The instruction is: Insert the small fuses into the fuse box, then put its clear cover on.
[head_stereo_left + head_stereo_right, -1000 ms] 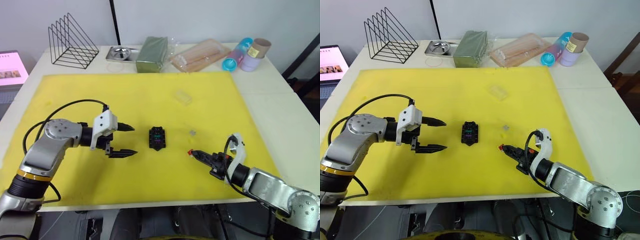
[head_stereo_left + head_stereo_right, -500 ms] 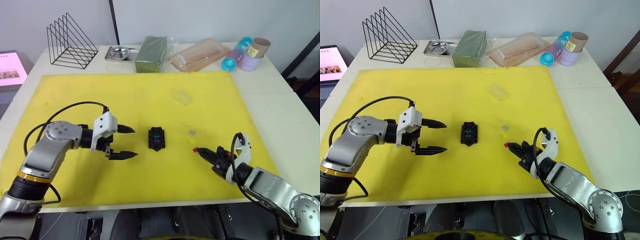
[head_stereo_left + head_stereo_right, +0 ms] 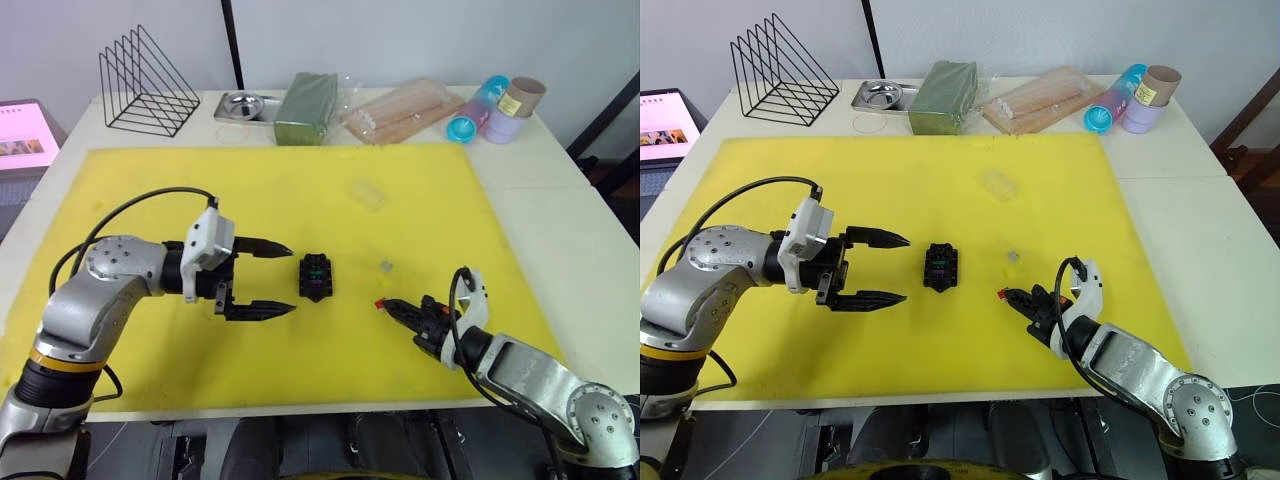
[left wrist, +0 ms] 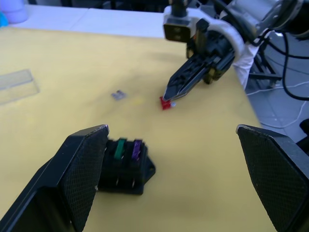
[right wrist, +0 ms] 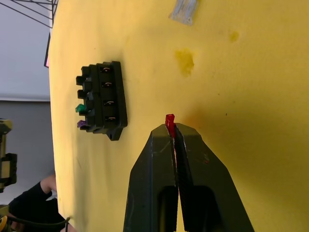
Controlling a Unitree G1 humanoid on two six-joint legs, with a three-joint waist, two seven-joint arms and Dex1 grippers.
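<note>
— Yellow mat [image 3: 200, 190], black fuse box [image 3: 315, 276] sitting near the middle of it. Green and purple fuses already sit in its slots, you can see both in the left wrist view.

— where's the red one?

— Red fuse [image 5: 170, 119] is pinched at the very tip of the right gripper [image 3: 388, 306], fingers closed tight on it, low over the mat and off to the box's right side.

— and the left?

— Left gripper [image 3: 282, 279] is just beside the box on its other side, jaws spread wide, holding nothing. Pale grey fuse [image 3: 384, 265] lies loose on the mat between box and right gripper, and the clear cover [image 3: 366, 194] is farther back on the mat, well apart from the box.
</note>
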